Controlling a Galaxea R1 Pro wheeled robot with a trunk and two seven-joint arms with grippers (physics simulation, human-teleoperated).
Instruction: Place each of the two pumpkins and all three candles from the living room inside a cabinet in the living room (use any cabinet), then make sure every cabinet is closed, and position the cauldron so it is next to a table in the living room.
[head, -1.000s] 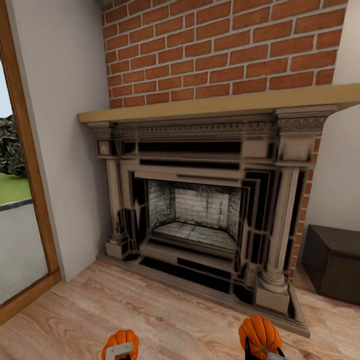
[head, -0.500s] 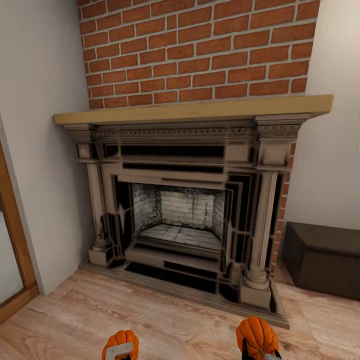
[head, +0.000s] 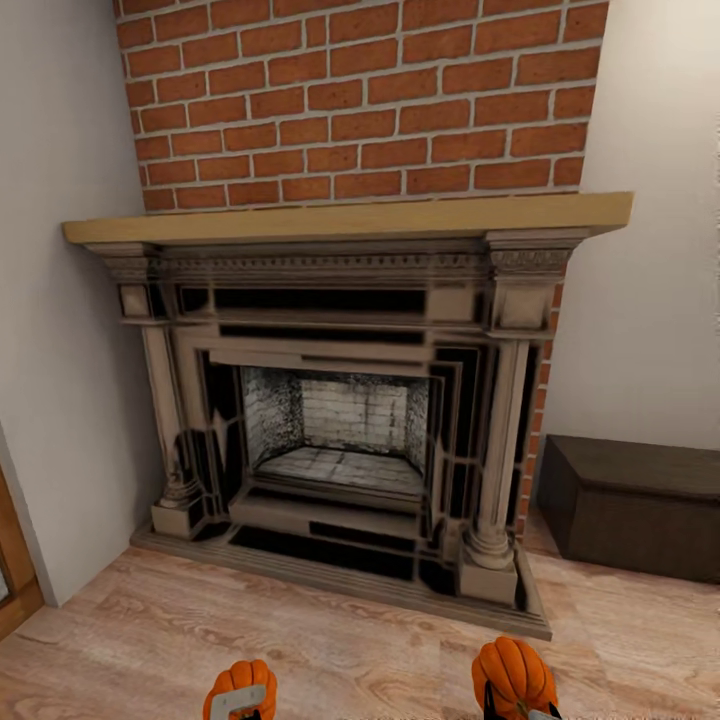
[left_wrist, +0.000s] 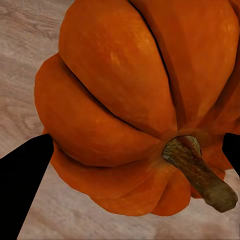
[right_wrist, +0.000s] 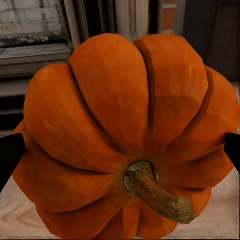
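Two orange pumpkins ride at the bottom edge of the head view, one in each gripper. The left pumpkin (head: 238, 685) sits low toward the left, with a pale grey part of the left gripper (head: 240, 703) across its lower front. In the left wrist view this pumpkin (left_wrist: 135, 100) has deep ribs and a brown stem (left_wrist: 200, 172) angled toward the camera, and a dark fingertip (left_wrist: 25, 185) presses against one flank while a sliver of the other shows at the opposite edge, so the fingers are closed around the fruit. The right pumpkin (head: 514, 675) is a little higher and larger in the head view, above the dark fingers of the right gripper (head: 518, 712). In the right wrist view it (right_wrist: 125, 135) is clamped the same way, a black fingertip (right_wrist: 10, 155) on one side and another at the far edge, its curved stem (right_wrist: 155, 192) pointing outward.

Beneath both lies a pale wooden floor (head: 340, 650). Ahead stands a fireplace (head: 340, 410) with a carved, weathered surround, a tan mantel shelf (head: 350, 218) and a grey-brick firebox, backed by a red brick chimney breast (head: 360, 100) between plain light walls. To the right of the fireplace, against the wall, sits a low dark brown cabinet (head: 630, 505), well apart from both pumpkins, its front closed as far as can be seen. A strip of wooden door frame (head: 12, 570) shows at the left edge.
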